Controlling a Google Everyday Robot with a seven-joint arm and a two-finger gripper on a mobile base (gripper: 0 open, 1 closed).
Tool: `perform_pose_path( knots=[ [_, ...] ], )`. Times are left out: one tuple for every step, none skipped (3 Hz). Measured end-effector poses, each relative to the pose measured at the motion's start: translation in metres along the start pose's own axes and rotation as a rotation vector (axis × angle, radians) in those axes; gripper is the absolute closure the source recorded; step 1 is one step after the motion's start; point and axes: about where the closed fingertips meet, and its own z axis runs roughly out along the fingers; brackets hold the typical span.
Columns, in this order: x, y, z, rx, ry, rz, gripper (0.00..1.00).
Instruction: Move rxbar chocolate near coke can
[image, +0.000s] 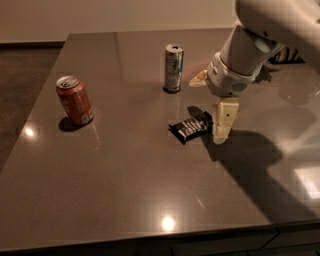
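I am seeing the small, flat rxbar chocolate in its glossy black wrapper lying flat on the dark grey, glossy table, a little right of centre. I am holding the cream-coloured gripper low, just beside the bar's right end, under the bulky white arm; it is spread wide open. The short red-orange coke can is standing upright well apart to the left. A taller, slim silver-blue can is standing behind the bar.
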Motion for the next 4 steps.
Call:
perform_pose_path(
  knots=[
    [-0.004, -0.002, 0.018, -0.045, -0.004, -0.025, 0.0],
    [-0.005, 0.0, 0.03, -0.085, 0.001, -0.037, 0.12],
    [-0.007, 0.003, 0.035, -0.1, -0.001, -0.041, 0.29],
    [-0.011, 0.005, 0.032, -0.099, -0.011, -0.033, 0.53]
  ],
)
